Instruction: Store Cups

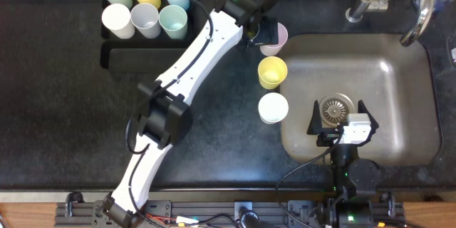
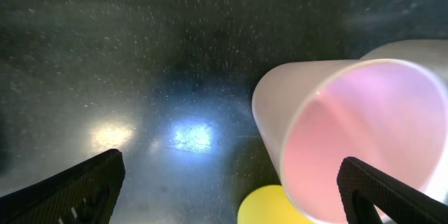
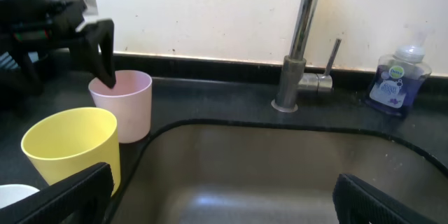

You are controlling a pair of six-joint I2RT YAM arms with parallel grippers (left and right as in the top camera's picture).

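The upright pink cup [image 2: 357, 133] is noted close against one finger of the wide-open left end effector [image 2: 231, 161]. The right end effector [image 1: 338, 117], also wide, is held farther off.

A pink cup [image 2: 357, 140] stands on the dark speckled surface [image 2: 140, 56], its open mouth in view; a yellow cup [image 2: 269, 206] sits just beside it; the left gripper [image 2: 231, 162] hangs above, jaws wide apart.

dark counter [image 1: 57, 78] holds a black tray [image 1: 142, 55] of cups [image 1: 146, 18], plus pink cup [image 1: 276, 39], yellow cup [image 1: 272, 72], white cup [image 1: 273, 107] lining the sink [image 1: 385, 78].
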